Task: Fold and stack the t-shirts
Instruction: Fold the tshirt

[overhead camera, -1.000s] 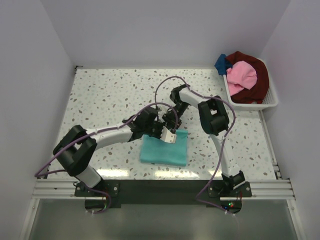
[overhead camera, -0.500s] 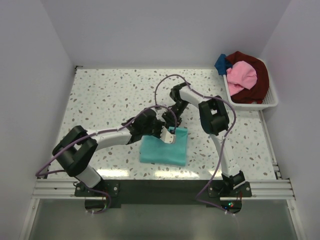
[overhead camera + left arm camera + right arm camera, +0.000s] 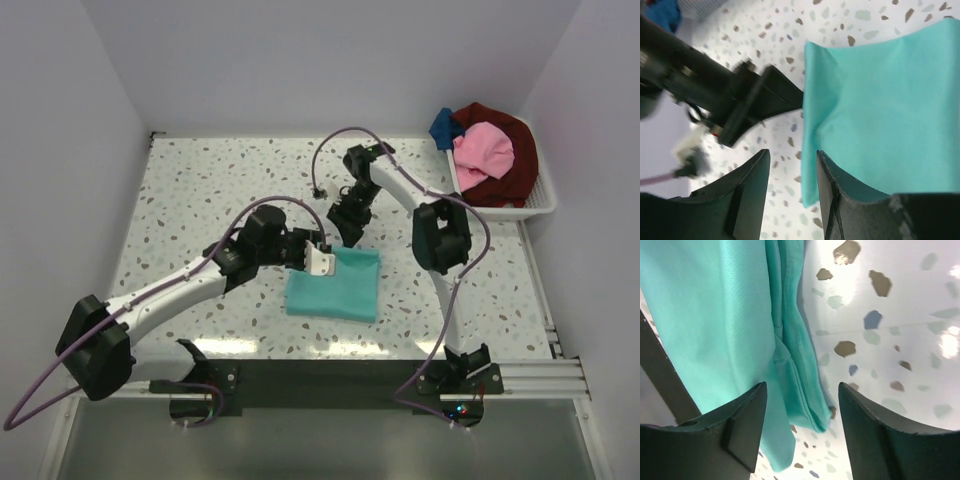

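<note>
Two hands hung close together over the far edge of the work. The left hand (image 3: pixel 792 167) had its fingers (image 3: pixel 747 200) parted, with only bare desk and a rim of cloth showing between them, and it gripped nothing; the right hand (image 3: pixel 802 400) was likewise spread, its fingers (image 3: pixel 742 427) straddling a layered edge of fabric without pinching it, as far as the wrist view showed.

Just beneath both hands and nearward of them lay the teal t-shirt (image 3: pixel 335 288), folded into a compact panel flat on the desk (image 3: pixel 200 190); the left hand hovered at its far left corner, the right hand just past its far edge.

Well to the right of the right hand, and farther back, sat the white basket (image 3: pixel 545 200); it was heaped with the pink t-shirt (image 3: pixel 485 150), the dark red t-shirt (image 3: pixel 515 170) and the blue t-shirt (image 3: pixel 442 128), all crumpled.

By my reading, one shirt of four was folded or nearly so; three waited in the basket; no stack had begun beyond this base.

The teal panel was close to square, its slightly longer axis running across the desk from left to right, a little skewed; its thick, layered edge lay under the right hand; which way the collar pointed could not be told.
</note>
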{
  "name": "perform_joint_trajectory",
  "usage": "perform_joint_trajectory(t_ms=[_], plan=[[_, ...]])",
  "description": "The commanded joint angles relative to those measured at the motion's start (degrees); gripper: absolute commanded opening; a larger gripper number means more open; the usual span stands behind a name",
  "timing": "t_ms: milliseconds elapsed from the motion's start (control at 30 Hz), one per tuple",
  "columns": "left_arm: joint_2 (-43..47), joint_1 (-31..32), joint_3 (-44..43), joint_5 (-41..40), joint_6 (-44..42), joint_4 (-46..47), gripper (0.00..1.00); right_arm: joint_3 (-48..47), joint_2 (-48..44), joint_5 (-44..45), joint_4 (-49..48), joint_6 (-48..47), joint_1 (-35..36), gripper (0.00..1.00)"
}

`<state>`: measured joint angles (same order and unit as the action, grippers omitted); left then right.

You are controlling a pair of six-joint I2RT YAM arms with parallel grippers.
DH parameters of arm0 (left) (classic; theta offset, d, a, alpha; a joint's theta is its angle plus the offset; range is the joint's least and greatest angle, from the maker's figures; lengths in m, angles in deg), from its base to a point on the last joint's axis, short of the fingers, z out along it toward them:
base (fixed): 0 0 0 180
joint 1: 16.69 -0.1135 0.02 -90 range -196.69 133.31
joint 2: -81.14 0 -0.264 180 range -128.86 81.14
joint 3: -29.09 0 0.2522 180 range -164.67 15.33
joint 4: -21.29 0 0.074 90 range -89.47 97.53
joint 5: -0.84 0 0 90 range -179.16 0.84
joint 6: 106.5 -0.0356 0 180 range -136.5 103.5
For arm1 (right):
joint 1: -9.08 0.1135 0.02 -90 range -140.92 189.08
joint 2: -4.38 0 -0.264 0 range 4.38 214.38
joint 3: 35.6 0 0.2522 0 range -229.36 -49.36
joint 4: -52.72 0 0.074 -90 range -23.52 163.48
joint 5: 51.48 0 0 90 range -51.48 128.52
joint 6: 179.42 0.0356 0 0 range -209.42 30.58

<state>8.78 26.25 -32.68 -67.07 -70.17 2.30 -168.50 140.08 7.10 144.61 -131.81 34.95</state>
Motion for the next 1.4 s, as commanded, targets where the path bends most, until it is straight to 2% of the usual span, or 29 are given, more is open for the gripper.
perform_joint_trajectory(t_ms=[0, 167, 333, 533, 733, 967, 1067, 1100, 1200, 1233, 1333, 1367], plan=[[-0.3, -3.6, -2.3, 5.9, 10.1, -10.0, 0.47, -2.9, -6.8, 4.1, 0.3, -0.8, -0.4, 0.64], [-7.5, -12.9, -8.5, 14.7, 17.1, -16.3, 0.49, -4.7, -6.8, 4.8, 2.7, -1.2, -2.7, 0.65], [-19.4, -20.2, -18.5, 20.9, 17.9, -23.7, 0.53, -5.5, -6.2, 0.3, 9.7, -3.6, -5.6, 0.73], [-33.9, -22.8, -29.6, 23.5, 16.4, -31.4, 0.6, 6.7, -9.7, 2.2, 0.8, -0.2, -5.8, 0.74], [-39.1, -23.2, -32.8, 22.7, 17.2, -31.1, 0.61, 12.3, -8.9, 6.5, -4.7, 0.6, -5.9, 0.7], [-42.0, -23.3, -34.1, 22.6, 18.4, -30.5, 0.56, 11.7, -8.8, 4.4, -1.2, -0.8, -6.3, 0.51], [-42.8, -23.3, -34.7, 23.3, 18.6, -31.1, 0.5, 11.7, -9.2, 3.9, 0.0, -1.6, -6.2, 0.39], [-43.0, -23.3, -35.1, 23.5, 18.3, -31.6, 0.47, 11.6, -9.2, 3.9, 0.5, -1.7, -6.3, 0.31], [-42.6, -23.3, -35.7, 24.2, 18.2, -32.0, 0.33, 10.4, -9.5, 3.8, 2.3, -2.3, -6.2, 0.17], [-42.0, -23.3, -35.8, 24.5, 18.1, -32.3, 0.24, 9.9, -9.6, 3.6, 3.0, -2.4, -6.3, 0.02], [-40.1, -23.6, -35.5, 25.6, 17.9, -32.5, 0.09, 8.5, -11.2, 4.1, 5.2, -3.0, -6.3, 0.0], [-39.5, -23.7, -35.4, 25.9, 17.8, -32.4, 0.07, 8.6, -12.1, 4.7, 5.4, -3.1, -6.4, 0.0]])
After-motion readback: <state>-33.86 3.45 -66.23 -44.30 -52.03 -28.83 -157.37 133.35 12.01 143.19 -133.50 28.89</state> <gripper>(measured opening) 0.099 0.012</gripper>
